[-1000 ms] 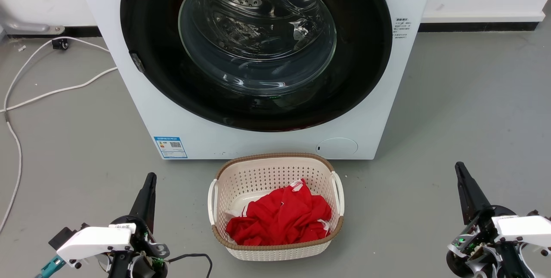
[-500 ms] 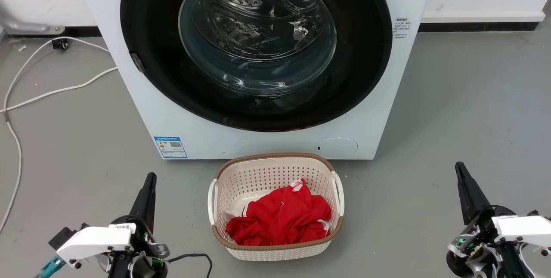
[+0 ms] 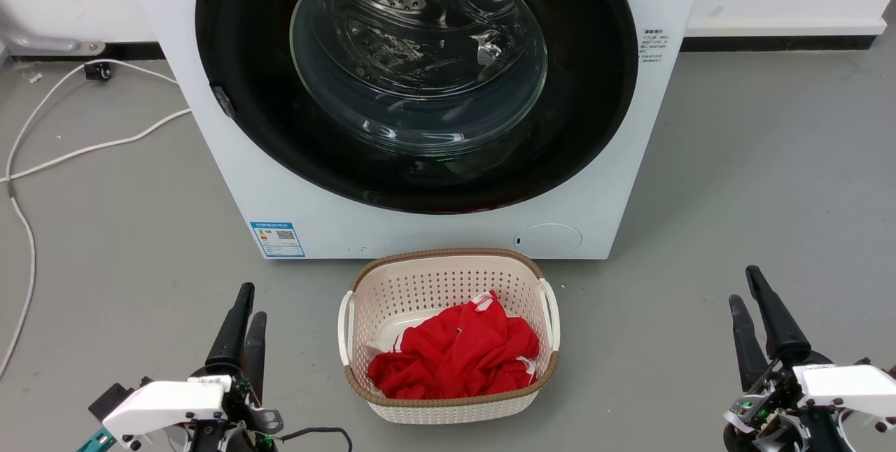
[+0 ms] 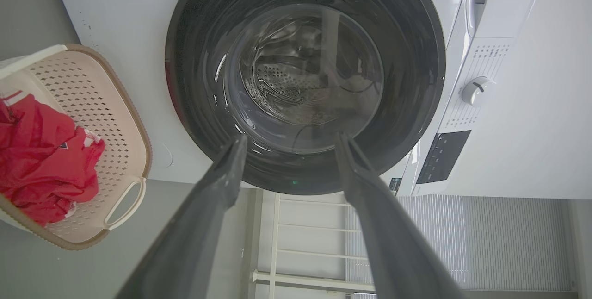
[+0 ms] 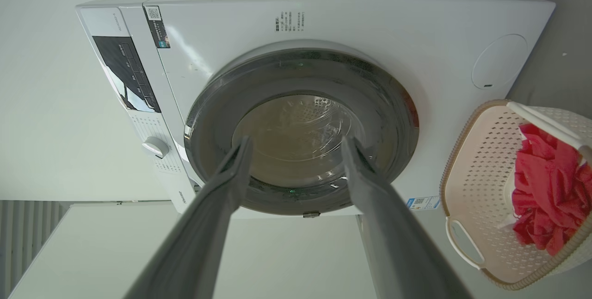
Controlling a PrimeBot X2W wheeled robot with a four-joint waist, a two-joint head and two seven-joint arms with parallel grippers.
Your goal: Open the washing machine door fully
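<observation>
The washing machine door (image 3: 417, 74) sits closed against the washing machine (image 3: 280, 193), its top cut off in the head view. Before the machine stands a cream basket (image 3: 448, 266) of red cloth (image 3: 455, 354); left gripper (image 3: 250, 305) and right gripper (image 3: 743, 287) flank it, fingers spread, empty

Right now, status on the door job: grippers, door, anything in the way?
Left gripper and right gripper open, empty, touching nothing. Washing machine door shut, untouched. Laundry basket with red cloth on floor directly below the door.

The left tool (image 3: 250, 304) and the right tool (image 3: 743, 285) hover low, fingers (image 4: 222, 183) spread apart.
</observation>
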